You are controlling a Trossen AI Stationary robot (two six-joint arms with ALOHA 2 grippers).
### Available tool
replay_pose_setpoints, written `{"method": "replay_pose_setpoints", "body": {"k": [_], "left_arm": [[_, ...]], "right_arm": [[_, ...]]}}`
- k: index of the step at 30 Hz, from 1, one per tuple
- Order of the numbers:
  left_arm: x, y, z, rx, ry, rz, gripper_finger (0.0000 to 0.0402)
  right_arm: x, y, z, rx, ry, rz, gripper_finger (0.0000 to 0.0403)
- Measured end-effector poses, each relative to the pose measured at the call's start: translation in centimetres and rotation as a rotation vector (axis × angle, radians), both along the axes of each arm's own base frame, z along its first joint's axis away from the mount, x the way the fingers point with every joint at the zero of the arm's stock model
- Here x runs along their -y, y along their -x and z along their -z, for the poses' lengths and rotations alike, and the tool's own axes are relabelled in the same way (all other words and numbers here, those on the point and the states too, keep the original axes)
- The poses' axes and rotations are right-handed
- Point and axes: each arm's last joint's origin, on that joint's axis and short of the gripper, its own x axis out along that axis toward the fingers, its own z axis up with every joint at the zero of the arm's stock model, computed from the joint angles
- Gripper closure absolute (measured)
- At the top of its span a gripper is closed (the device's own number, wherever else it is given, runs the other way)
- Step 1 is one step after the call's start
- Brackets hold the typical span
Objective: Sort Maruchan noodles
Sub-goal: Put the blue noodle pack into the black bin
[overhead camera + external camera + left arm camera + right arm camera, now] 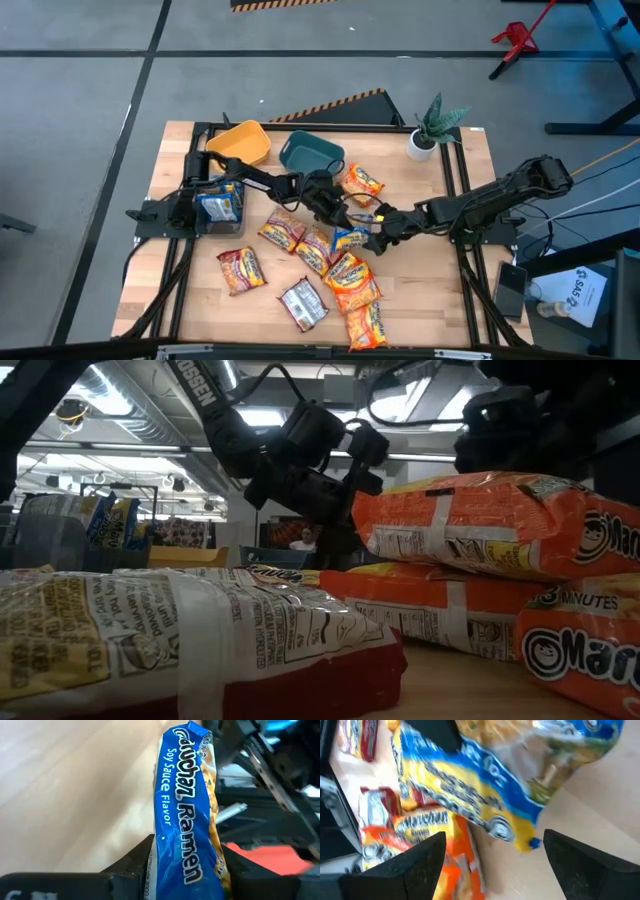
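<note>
The wooden table point(420, 290) fills the middle of the high view, with the two dark arms reaching in from its 9 o'clock and 3 o'clock sides and meeting near its centre. At the table's 12 o'clock edge sit a yellow bin point(240, 141) and, just beside it toward 3 o'clock, a teal bin point(310, 152); a small potted plant point(432, 128) stands at about 1 o'clock. At 9 o'clock a clear container point(219, 205) holds blue packets.

The Maruchan noodles point(352, 283) lie scattered from the centre toward 6 o'clock: orange packets stacked and overlapping near 5 o'clock, a red-maroon packet point(240, 268) toward 7 o'clock, a silver-faced packet point(303, 303) at 6 o'clock, and one orange packet point(362, 182) alone near the teal bin. In the low view two orange packets point(480, 525) are piled one on the other, with a taped packet point(190, 650) close to the camera.

The left gripper point(338, 214) is at the table's centre, and its fingers point(135, 865) are clamped on either side of a blue packet point(187, 810) marked soy sauce flavor, which stands on edge between them. The right gripper point(377, 237) is just beside it, toward 4 o'clock, with its fingers point(415, 865) spread wide apart; the same blue packet point(485, 785) hangs ahead of them, above an orange packet and the bare wood.
</note>
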Motion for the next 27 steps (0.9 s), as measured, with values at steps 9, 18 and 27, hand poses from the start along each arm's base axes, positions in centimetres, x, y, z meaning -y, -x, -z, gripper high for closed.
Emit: {"method": "replay_pose_setpoints", "body": {"k": [9, 18, 27], "left_arm": [[-1.8, 0.3, -2.3, 0.126, 0.042, 0.056, 0.0274], [-0.6, 3.1, -10.9, 0.333, -0.022, 0.280, 0.0274], [1.4, 12.1, -16.0, 0.040, -0.401, 0.281, 0.0275]], "right_arm": [[0.6, 2.4, -1.5, -0.062, 0.071, -0.022, 0.0081], [1.0, 3.2, -1.8, -0.083, 0.122, 0.007, 0.0081], [1.1, 3.2, -1.8, -0.080, 0.158, 0.006, 0.0081]]}}
